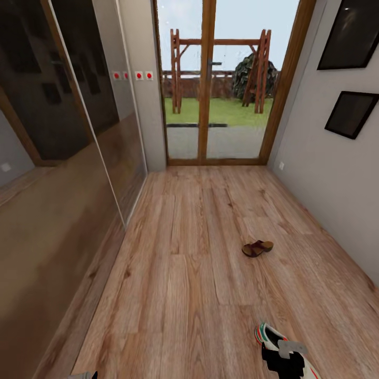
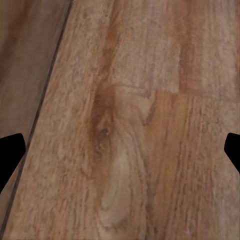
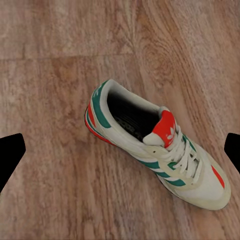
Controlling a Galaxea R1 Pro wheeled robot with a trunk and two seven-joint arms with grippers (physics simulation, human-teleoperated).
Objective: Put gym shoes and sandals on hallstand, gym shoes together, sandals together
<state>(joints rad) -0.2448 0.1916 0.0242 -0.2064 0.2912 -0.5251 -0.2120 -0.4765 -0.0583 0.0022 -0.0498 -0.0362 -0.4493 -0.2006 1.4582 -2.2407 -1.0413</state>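
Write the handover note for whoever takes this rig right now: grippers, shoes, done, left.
Right gripper: open, empty, hovering above one gym shoe that stands upright on the corridor floor.
Left gripper: open, empty, over bare planks.
One sandal lies farther ahead on the floor, toward the glass door.
Done: nothing visibly placed; no shoe is gripped.
Left: grasp this gym shoe, collect the sandal, locate the other gym shoe, the other sandal and the hallstand, then pair them on it.
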